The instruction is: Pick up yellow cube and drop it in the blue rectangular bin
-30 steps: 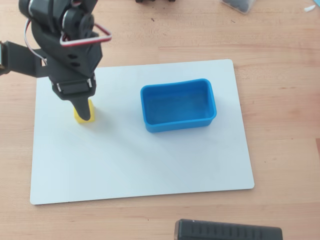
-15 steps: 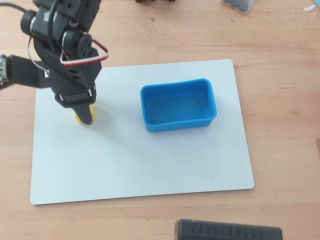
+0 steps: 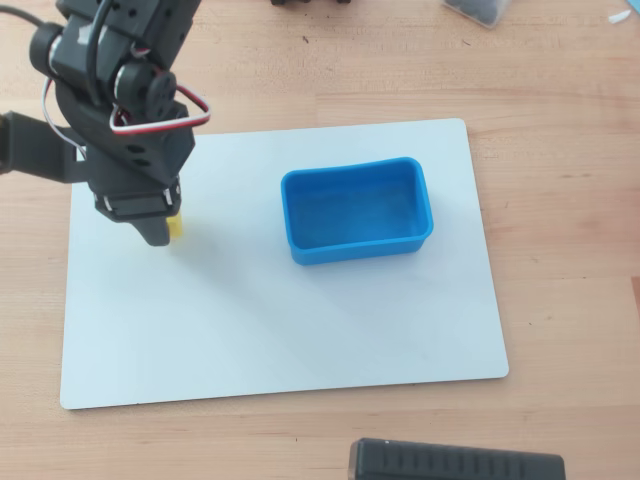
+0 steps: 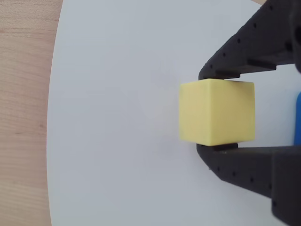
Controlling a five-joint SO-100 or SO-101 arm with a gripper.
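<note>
The yellow cube (image 4: 216,110) sits between the two black fingers of my gripper (image 4: 205,113), which press on its opposite sides. In the overhead view the gripper (image 3: 165,228) is over the left part of the white board (image 3: 300,330), and only a corner of the cube (image 3: 177,228) shows under it. I cannot tell whether the cube rests on the board or hangs just above it. The blue rectangular bin (image 3: 350,168) stands empty on the board to the right of the gripper. A sliver of it shows at the right edge of the wrist view (image 4: 298,117).
The white board lies on a wooden table (image 3: 560,200). A black ribbed object (image 3: 455,462) lies at the bottom edge and a dark object (image 3: 480,8) at the top right. The arm's body and cables (image 3: 110,90) rise over the board's upper left corner.
</note>
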